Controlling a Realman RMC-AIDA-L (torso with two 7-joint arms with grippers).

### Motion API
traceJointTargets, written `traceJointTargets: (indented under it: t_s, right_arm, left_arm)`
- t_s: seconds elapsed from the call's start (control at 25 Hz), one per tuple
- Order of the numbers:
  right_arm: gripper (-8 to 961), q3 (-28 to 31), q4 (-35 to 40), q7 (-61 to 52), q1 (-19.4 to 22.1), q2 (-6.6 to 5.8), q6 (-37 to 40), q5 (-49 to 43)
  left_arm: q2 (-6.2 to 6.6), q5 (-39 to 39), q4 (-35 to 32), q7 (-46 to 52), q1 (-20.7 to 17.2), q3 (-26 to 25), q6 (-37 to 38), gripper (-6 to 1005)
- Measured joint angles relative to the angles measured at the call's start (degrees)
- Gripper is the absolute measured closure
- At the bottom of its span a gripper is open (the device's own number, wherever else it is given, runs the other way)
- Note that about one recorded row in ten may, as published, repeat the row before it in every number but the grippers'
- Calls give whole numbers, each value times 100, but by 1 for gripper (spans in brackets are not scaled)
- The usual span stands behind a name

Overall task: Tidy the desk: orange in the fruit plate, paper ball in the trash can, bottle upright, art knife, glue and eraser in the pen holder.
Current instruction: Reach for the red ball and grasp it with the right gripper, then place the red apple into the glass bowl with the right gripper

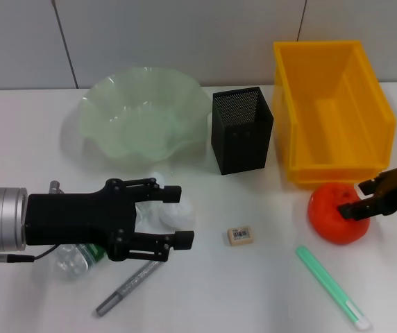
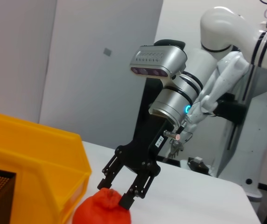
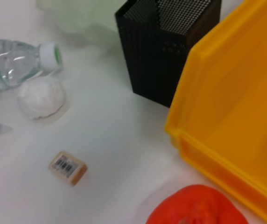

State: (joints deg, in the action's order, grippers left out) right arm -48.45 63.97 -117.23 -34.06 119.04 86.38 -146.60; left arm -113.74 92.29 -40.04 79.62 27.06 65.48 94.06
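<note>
Note the orange (image 1: 337, 212) on the desk (image 1: 268, 291), just in front of the trash can (image 1: 334, 111) at your right. The right gripper (image 1: 365, 198) sits at its upper flank with jaws parted around the fruit; in the left wrist view the fingertips (image 2: 126, 201) touch the skin of the orange (image 2: 101, 211), but you cannot tell whether they have closed enough to bear it. Treat the grasp as forming, not complete.

The relation that governs the coming move: the plate (image 1: 143, 114) lies well to the left of the orange, beyond the pen holder (image 1: 242, 130). The right arm is plainly the nearer to the fruit, yet the plate lies on the left arm's side, so the carry probably has to cross in front of the holder.

The left gripper (image 1: 178, 216) hangs spread and empty over the paper ball (image 1: 169, 210), the lying bottle (image 1: 80, 258) beneath its wrist. The bottle's long axis runs toward the ball, cap (image 3: 51, 56) foremost. The eraser (image 1: 240, 236) lies between the two grippers.
</note>
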Motion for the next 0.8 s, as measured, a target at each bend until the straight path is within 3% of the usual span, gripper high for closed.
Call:
traceJointTargets:
  t_s: [0.48, 0.8]
  right_arm:
    - [289, -24, -354, 223, 1, 27, -184, 122]
    - [607, -25, -43, 319, 141, 22, -72, 279]
  left_arm:
    - [-35, 278, -7, -7, -74, -214, -55, 165]
    - [-26, 287, 1, -8, -111, -223, -66, 165]
